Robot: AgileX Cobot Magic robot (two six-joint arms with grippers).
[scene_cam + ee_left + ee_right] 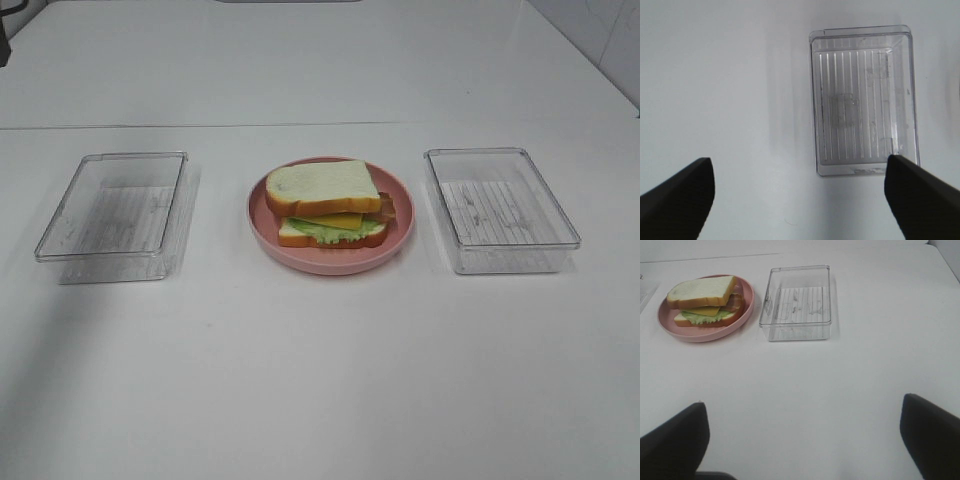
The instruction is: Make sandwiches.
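Note:
A stacked sandwich (328, 203) lies on a pink round plate (398, 238) at the table's middle: white bread on top, yellow cheese, green lettuce and reddish bacon between, bread below. The right wrist view shows the same sandwich (704, 300) on its plate (747, 307). Only a dark bit of my left arm appears in the high view, at the top left corner. My left gripper (800, 195) hangs open above bare table near the left tray, nothing between its fingers. Well back from the plate, my right gripper (802, 440) is open and empty over the table.
A clear rectangular tray (112, 205) stands left of the plate, seen as the tray (863, 100) in the left wrist view. Another clear tray (500, 208) stands right of the plate, seen as the tray (796, 302) in the right wrist view. Both hold nothing.

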